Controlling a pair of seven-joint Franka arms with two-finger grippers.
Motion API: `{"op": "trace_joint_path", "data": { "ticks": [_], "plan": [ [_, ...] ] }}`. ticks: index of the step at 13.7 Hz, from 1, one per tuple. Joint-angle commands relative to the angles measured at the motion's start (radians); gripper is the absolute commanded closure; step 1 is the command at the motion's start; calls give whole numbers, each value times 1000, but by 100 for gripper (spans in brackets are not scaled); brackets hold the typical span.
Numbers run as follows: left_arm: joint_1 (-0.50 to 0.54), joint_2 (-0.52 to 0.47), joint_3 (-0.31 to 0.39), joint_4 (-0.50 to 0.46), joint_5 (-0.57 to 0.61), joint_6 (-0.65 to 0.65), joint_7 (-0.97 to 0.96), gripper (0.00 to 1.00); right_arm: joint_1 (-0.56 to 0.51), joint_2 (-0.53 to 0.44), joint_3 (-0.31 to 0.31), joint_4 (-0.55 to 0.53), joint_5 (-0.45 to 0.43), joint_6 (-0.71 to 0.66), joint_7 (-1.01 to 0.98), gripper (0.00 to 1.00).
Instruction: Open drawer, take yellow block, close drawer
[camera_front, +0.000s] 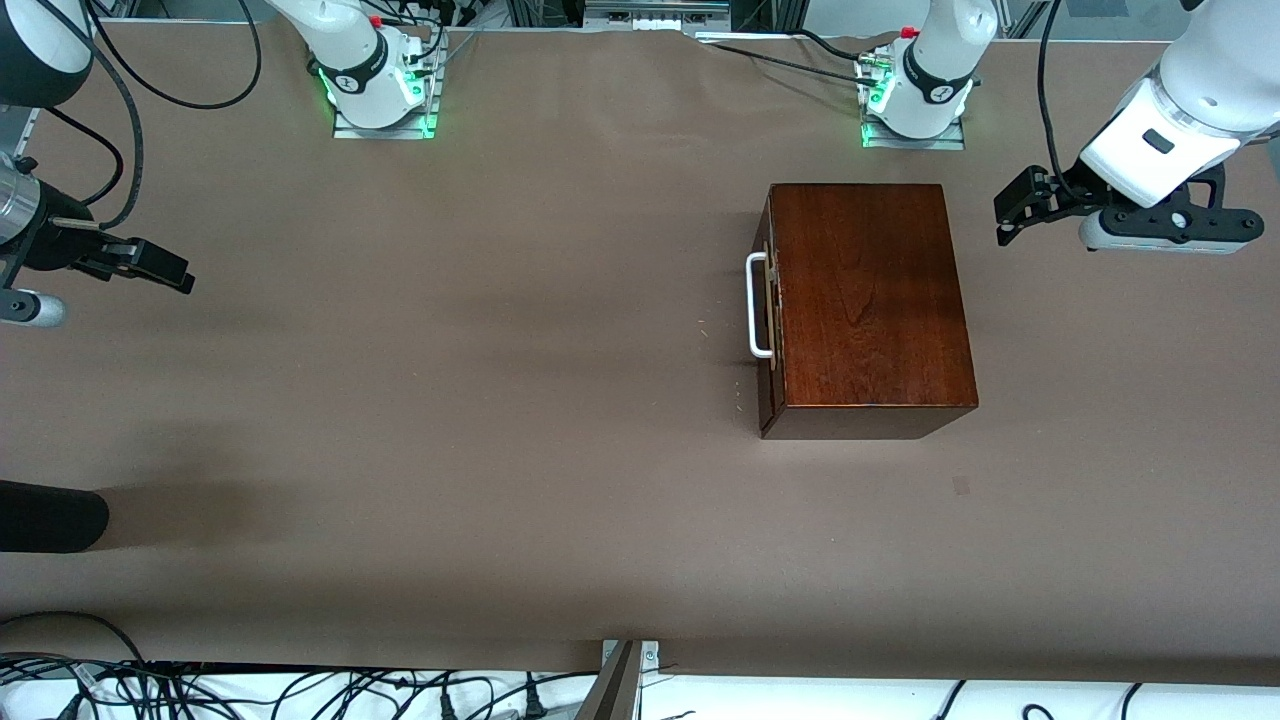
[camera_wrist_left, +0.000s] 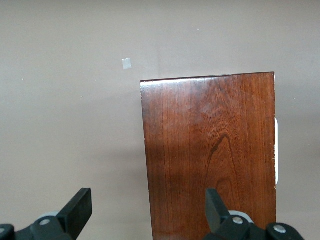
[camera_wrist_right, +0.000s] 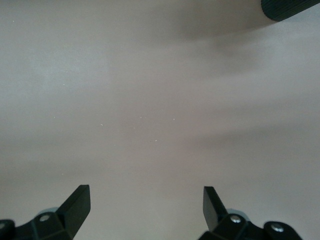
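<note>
The dark wooden box (camera_front: 868, 300) sits toward the left arm's end of the table, its drawer (camera_front: 768, 312) shut, and the white handle (camera_front: 757, 305) faces the right arm's end, its bar running near to far. The left gripper (camera_front: 1010, 215) hangs just beside the box, fingers spread; it looks better placed. The right gripper (camera_front: 160, 268) waits well apart, also spread. No yellow block shows.
</note>
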Motion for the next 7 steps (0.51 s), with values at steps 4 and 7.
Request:
{"op": "trace_joint_path", "data": {
  "ticks": [4, 7],
  "plan": [
    [-9, 21, -24, 37, 14, -9, -15, 0, -1, 4, 4, 9, 6, -13, 12, 0],
    [-14, 76, -92, 99, 0, -12, -43, 0, -1, 9, 4, 9, 6, -12, 10, 0]
  ]
}}
